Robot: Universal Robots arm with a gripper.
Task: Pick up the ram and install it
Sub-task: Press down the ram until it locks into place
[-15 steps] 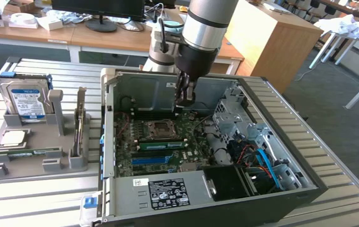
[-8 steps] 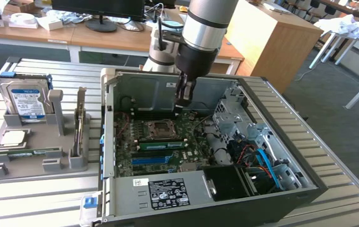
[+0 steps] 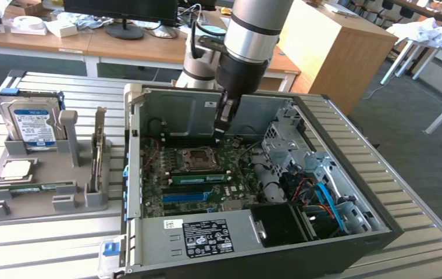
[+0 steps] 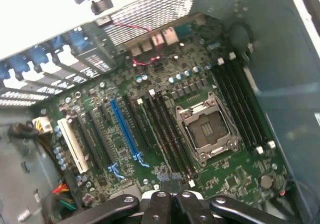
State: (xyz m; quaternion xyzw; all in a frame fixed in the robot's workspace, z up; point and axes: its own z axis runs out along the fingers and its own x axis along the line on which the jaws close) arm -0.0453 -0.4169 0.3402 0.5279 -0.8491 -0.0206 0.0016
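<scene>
**Item: arm over open computer case, one ram stick fitted**

- **Gripper** (image 3: pixel 219 132) (image 4: pixel 172 196): fingers drawn together. It hangs inside the open computer case (image 3: pixel 376 174), close to the rear wall and above the motherboard (image 3: pixel 229 185) (image 4: pixel 150 84).
- **Ram** (image 3: pixel 42 187): second green stick lying flat in a groove of the grey holder tray (image 3: pixel 31 206). It is outside the case, well apart from the gripper toward the exterior view's left.
- **Processor socket** (image 3: pixel 199 156) (image 4: pixel 205 129): bare, metal-framed, just below the gripper tips.
- **Memory slots** (image 4: pixel 167 134): a bank of long dark slots with pale end latches, running beside the socket. A second bank (image 4: pixel 242 109) lies on the socket's other side, hard against the case wall.
- **Blue expansion slot** (image 4: pixel 125 129) (image 3: pixel 186 196): beyond the nearer bank, farther from the gripper.
- **Edges around the gripper**:
  - Rear case wall close behind.
  - Metal drive cage (image 3: pixel 283 145) near, on the exterior view's right.
  - Perforated side panel (image 4: pixel 150 14) beyond the slots.
  - Case top open above the board, with room toward the power supply (image 3: pixel 205 237).
- **Also on the tray**:
  - Hard drive (image 3: pixel 31 122), upright at the far end.
  - Square processor chip (image 3: pixel 15 170), between the drive and the ram.
- **Support**: slatted metal table (image 3: pixel 50 250) under both tray and case.
</scene>
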